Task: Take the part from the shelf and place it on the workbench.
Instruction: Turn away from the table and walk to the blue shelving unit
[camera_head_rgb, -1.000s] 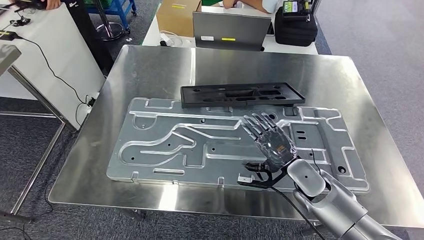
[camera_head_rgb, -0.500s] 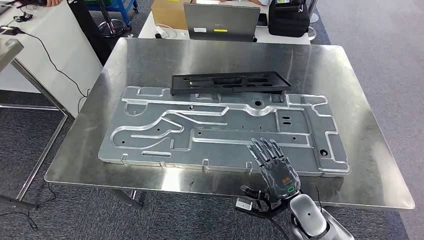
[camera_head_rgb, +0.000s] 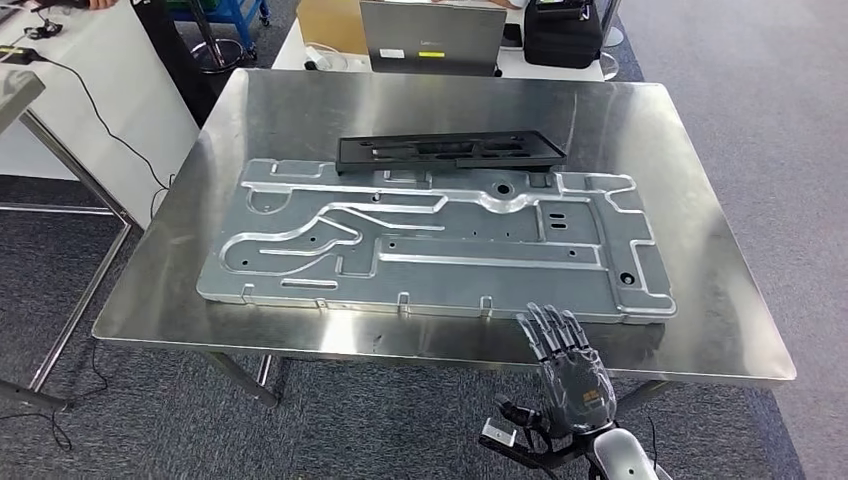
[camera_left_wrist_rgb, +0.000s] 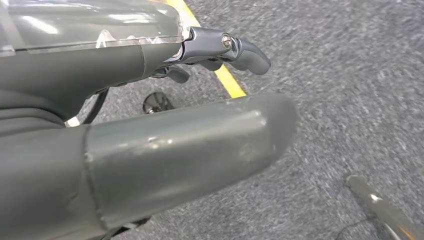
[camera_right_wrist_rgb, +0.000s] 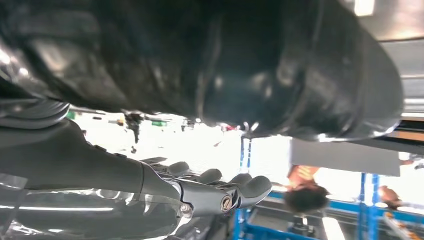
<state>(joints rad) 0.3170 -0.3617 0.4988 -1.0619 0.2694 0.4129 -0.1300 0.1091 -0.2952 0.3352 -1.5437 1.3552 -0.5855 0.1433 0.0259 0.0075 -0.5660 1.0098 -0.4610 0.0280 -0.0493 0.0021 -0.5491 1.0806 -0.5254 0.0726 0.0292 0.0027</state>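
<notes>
Black part (camera_head_rgb: 450, 151) on steel bench (camera_head_rgb: 700, 300) behind grey plate (camera_head_rgb: 430, 245), right robot hand (camera_head_rgb: 570, 372) empty, fingers spread, at near edge, left robot hand (camera_left_wrist_rgb: 150, 145) state unclear.

The left hand (camera_left_wrist_rgb: 150, 140) takes up much of the picture: a thick grey thumb (camera_left_wrist_rgb: 190, 150) stretched out straight, and darker fingers (camera_left_wrist_rgb: 240, 50) beyond it, slightly curled and holding nothing. Beneath lies grey speckled carpet floor (camera_left_wrist_rgb: 350, 75) crossed by a yellow line (camera_left_wrist_rgb: 227, 80). A thin metal bar (camera_left_wrist_rgb: 385, 210) slants across one corner.
</notes>
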